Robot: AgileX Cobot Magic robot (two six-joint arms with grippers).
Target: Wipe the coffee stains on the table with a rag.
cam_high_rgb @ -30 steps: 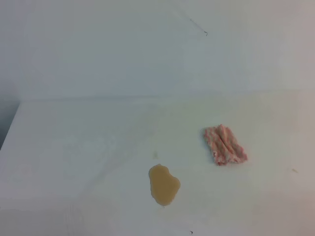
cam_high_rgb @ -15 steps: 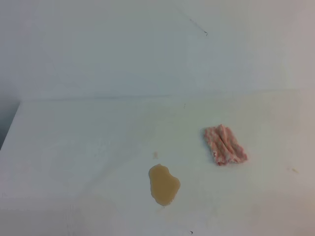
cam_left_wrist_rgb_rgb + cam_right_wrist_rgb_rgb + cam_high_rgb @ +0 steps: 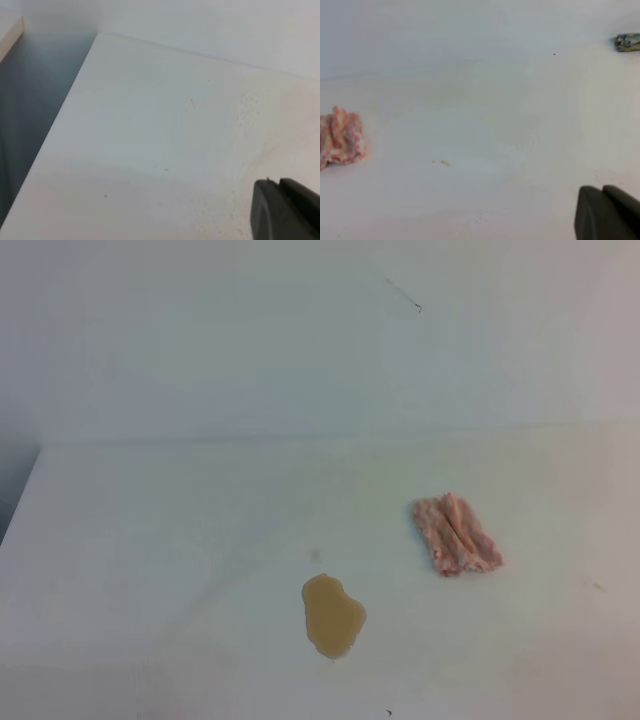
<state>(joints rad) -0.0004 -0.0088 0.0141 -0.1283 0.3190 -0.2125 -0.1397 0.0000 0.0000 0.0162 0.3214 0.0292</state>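
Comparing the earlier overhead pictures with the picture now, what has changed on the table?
Nothing has visibly changed. The rag lies flat in the same place on the table, apart from the coffee stain, which keeps its shape. No gripper has entered the overhead view.

Place: it looks like a robot test room or lab.
Desk: a big plain white desk (image 3: 150,540) fills the view.
Wall: a bare white wall (image 3: 200,340) stands right behind it.
Things set out: a brown spill (image 3: 333,615), a small pink rag (image 3: 457,534) and, at the far right, a dark patterned thing lie there, well apart.
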